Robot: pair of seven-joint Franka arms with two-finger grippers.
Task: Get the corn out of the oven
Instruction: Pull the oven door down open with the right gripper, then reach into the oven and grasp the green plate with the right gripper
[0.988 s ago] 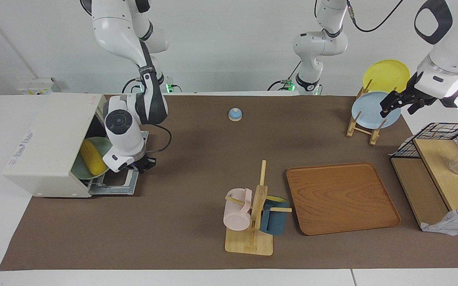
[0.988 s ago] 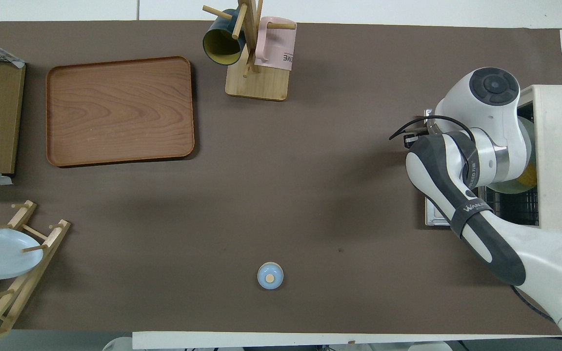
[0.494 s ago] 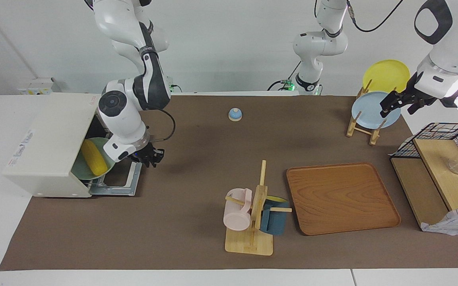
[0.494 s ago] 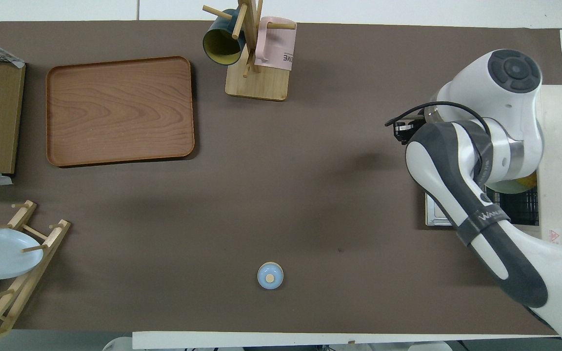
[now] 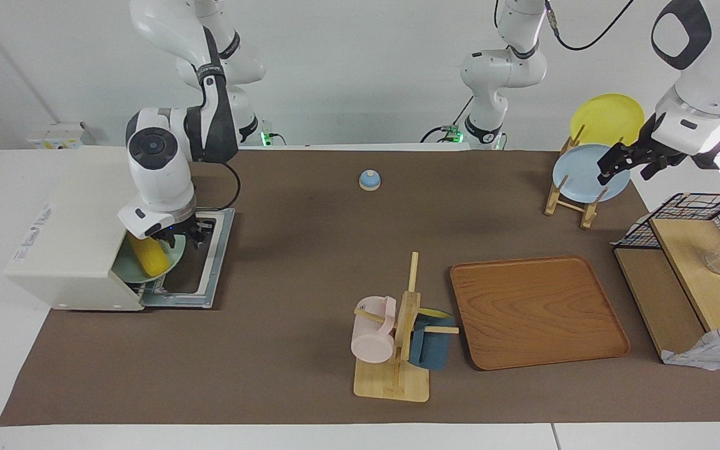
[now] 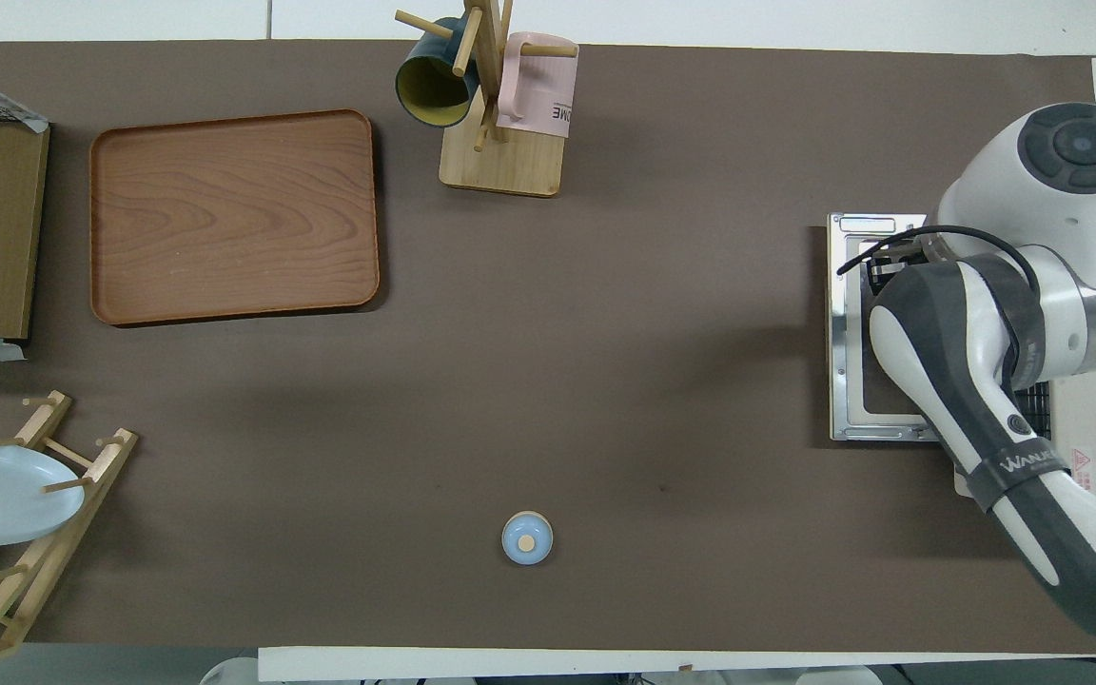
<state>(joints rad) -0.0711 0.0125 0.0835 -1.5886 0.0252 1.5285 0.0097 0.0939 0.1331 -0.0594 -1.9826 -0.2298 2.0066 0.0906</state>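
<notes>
A: Where's the corn (image 5: 147, 255)?
B: On a green plate (image 5: 175, 262) at the oven (image 5: 79, 231) mouth, above the lowered door (image 5: 207, 265). Right gripper (image 5: 179, 237) hangs over it; fingers unclear.
A: Left gripper (image 5: 621, 164)?
B: Wide apart, beside the plate rack (image 5: 569, 200).

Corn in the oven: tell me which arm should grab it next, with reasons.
Right. The right gripper hangs over the oven's lowered door, beside the corn on its green plate. The left gripper waits by the plate rack at the table's other end.
</notes>
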